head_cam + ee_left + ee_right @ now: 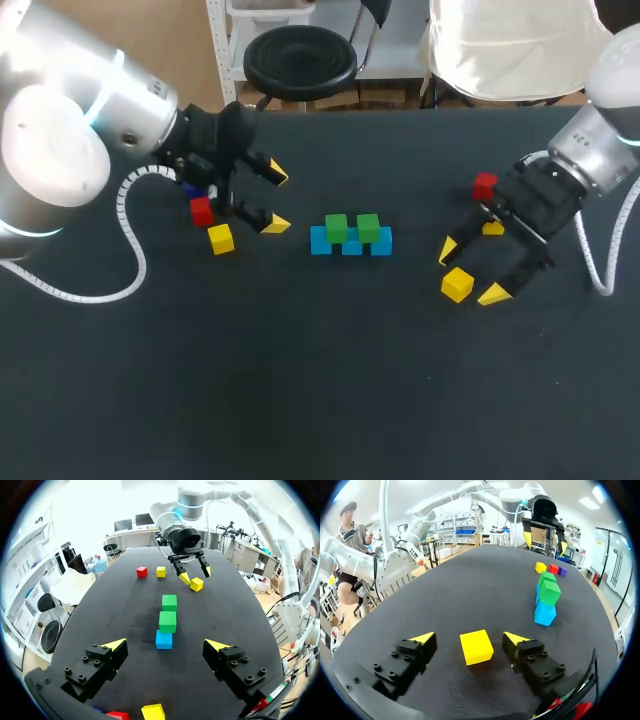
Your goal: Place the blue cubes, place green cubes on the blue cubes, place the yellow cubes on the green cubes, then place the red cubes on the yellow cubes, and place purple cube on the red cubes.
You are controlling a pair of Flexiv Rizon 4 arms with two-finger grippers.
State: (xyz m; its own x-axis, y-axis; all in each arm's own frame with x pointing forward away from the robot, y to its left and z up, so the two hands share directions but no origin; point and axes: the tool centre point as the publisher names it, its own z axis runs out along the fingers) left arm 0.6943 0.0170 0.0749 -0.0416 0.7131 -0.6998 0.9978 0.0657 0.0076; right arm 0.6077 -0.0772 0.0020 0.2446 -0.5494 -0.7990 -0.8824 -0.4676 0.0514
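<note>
Two green cubes [336, 228] sit on the blue cubes [381, 242] mid-table. My right gripper [470, 272] stands open astride a yellow cube [476, 647], which touches neither finger. My left gripper [277, 198] is open too.

A black table [300, 400] filled most of the head view. Beyond its far edge, at 12 o'clock, stood a round black stool [300, 58] beside a white shelf frame [218, 50]. At 1 o'clock was a white-covered chair [510, 50]. The floor [150, 35] at 11 o'clock was brown. In the right wrist view, ceiling lights [589, 502] shone bright.
</note>
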